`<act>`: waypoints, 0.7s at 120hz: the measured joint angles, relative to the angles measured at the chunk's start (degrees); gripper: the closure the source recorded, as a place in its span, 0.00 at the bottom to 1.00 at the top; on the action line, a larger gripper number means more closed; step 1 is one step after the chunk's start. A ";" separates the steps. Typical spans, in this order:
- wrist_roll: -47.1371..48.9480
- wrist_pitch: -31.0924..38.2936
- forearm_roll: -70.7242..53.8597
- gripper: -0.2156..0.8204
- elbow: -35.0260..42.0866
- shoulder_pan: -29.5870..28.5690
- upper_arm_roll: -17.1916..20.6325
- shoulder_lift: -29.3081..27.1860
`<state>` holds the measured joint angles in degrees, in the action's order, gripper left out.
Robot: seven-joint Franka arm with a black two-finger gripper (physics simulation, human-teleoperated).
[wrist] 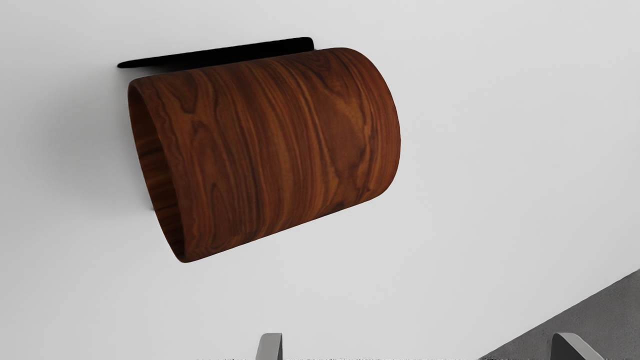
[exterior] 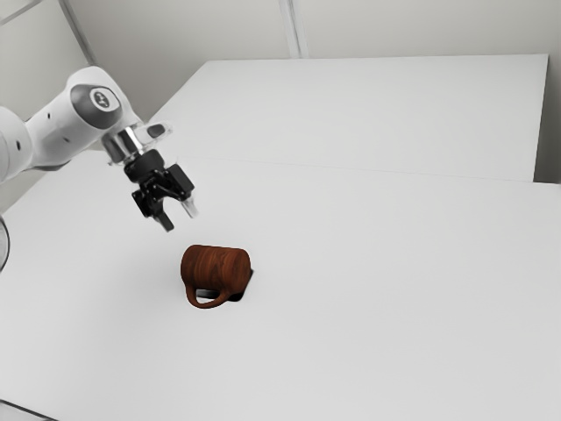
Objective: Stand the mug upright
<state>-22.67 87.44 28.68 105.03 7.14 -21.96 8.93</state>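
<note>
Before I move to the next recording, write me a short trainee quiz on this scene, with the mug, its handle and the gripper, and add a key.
1. Fill in the blank: The wood-grained mug lies on its ____ on the white table.

2. Multiple choice: In the exterior view, the handle points mainly toward the view's
A) top
B) bottom
C) left

3. True or false: The gripper is open and clear of the mug.

Key: 1. side; 2. B; 3. true
</note>
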 joint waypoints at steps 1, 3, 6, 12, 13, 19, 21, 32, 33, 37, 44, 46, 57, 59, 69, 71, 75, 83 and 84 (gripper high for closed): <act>-0.13 -0.08 0.29 0.23 0.23 -0.20 0.00 0.05; -0.40 -0.24 0.83 0.23 0.60 -0.60 0.00 0.13; -0.81 -0.46 1.50 0.23 0.97 -1.17 -0.01 0.36; -1.70 -0.81 2.51 0.23 1.35 -2.12 -0.01 1.00; -1.86 -0.86 2.64 0.23 1.39 -2.24 -0.01 1.11; -2.76 -1.11 3.27 0.23 1.52 -2.93 -0.01 1.70; -3.07 -1.17 3.45 0.23 1.54 -3.18 -0.01 1.91; -4.88 -1.03 5.14 0.23 1.44 -4.50 -0.01 3.89; -5.07 -0.89 5.33 0.23 1.42 -4.59 -0.01 4.09; -5.77 -0.25 6.03 0.23 1.39 -4.85 -0.01 4.67; -6.91 1.09 7.33 0.23 1.36 -5.53 -0.01 5.28; -7.22 1.48 7.62 0.23 1.35 -5.76 -0.01 5.45; -8.77 3.51 9.43 0.23 1.28 -6.90 -0.01 7.35; -9.02 3.86 9.71 0.23 1.27 -6.99 -0.01 7.65; -10.20 5.24 10.93 0.23 1.54 -7.17 -0.02 9.04; -10.42 5.46 11.11 0.23 1.70 -7.18 -0.04 9.22; -10.83 5.86 11.40 0.23 1.94 -7.19 -0.08 9.54; -11.58 6.60 11.82 0.23 2.63 -7.21 -0.09 10.02; -11.67 6.71 11.86 0.23 2.79 -7.21 -0.09 10.02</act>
<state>-34.34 94.16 40.55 107.82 -0.07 -22.05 18.95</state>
